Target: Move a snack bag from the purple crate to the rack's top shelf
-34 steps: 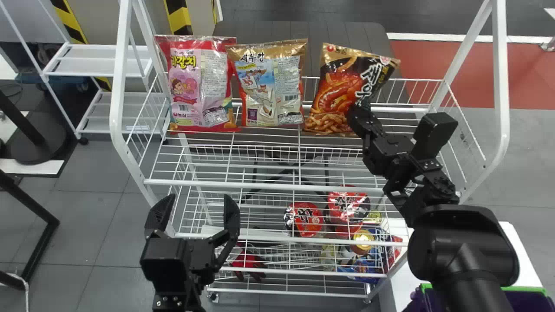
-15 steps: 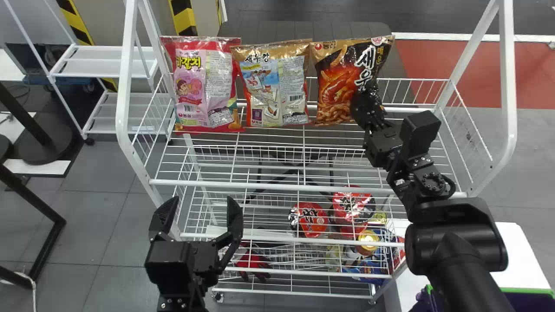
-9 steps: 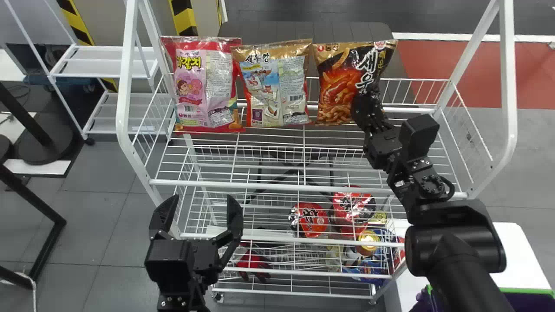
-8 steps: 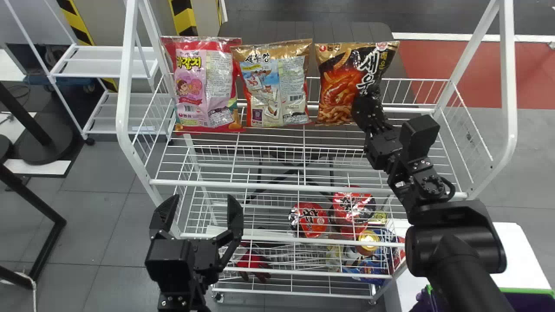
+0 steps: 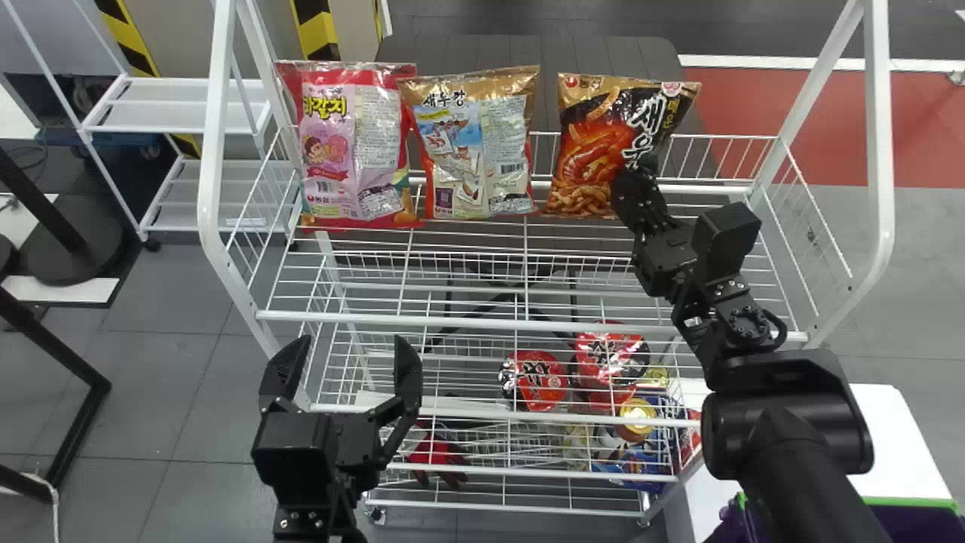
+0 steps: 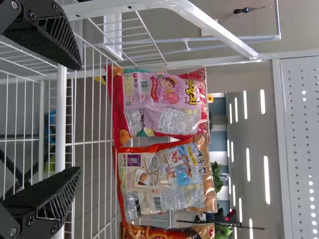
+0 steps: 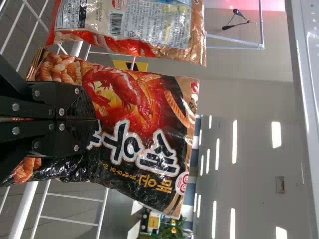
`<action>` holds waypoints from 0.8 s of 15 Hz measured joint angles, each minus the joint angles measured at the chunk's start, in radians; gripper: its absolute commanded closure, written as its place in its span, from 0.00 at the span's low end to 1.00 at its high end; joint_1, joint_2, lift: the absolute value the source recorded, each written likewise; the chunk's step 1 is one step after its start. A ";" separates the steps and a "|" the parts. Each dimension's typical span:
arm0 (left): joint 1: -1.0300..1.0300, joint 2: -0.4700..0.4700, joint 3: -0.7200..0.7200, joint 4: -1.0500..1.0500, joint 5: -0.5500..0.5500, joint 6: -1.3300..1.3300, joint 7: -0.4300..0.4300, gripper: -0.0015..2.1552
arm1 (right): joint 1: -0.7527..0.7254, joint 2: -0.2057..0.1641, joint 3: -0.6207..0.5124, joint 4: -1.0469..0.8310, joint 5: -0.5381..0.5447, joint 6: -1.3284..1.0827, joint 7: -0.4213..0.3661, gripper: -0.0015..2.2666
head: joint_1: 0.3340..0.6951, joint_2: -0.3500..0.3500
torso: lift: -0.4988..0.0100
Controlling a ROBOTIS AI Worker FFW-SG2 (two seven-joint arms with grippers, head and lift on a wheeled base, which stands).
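Snack bag (image 5: pixel 609 143), black and orange-red, gold-topped: pinched low, nearly upright, top leaning toward one o'clock; at the top shelf (image 5: pixel 467 322), between one and two o'clock from head-view centre.

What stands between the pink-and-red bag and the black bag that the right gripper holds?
A gold-and-blue snack bag stands between them, in the head view.

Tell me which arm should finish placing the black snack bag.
Right, I'd judge: the right gripper is closed on the black snack bag at the top shelf; the left gripper stands open, away from it.
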 measured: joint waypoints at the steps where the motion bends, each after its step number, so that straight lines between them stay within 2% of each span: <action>1: 0.000 0.000 0.000 0.000 0.000 -0.001 0.000 0.04 | -0.002 0.000 0.000 0.004 0.001 0.000 0.003 0.51 | 1.00 0.50 | 0.98; 6: 0.001 0.002 0.000 0.000 0.001 -0.002 0.003 0.04 | -0.009 0.000 0.002 0.009 0.005 0.000 0.018 0.51 | 1.00 0.51 | 0.98; 7: 0.001 0.002 0.000 0.000 0.001 -0.002 0.004 0.04 | -0.009 0.000 0.004 0.009 0.007 0.000 0.018 0.49 | 1.00 0.51 | 0.98; 9: 0.001 0.002 0.000 0.000 0.001 -0.002 0.006 0.04 | -0.009 0.000 0.005 0.009 0.011 0.000 0.016 0.14 | 1.00 0.52 | 0.98; 10: 0.001 0.002 0.000 0.000 0.001 -0.002 0.005 0.04 | -0.009 0.000 0.005 0.009 0.014 -0.001 0.015 0.08 | 1.00 0.52 | 0.98; 12: 0.001 0.001 0.000 0.000 0.001 -0.002 0.000 0.04 | -0.009 0.000 0.003 0.011 0.020 -0.001 0.014 0.06 | 1.00 0.51 | 0.98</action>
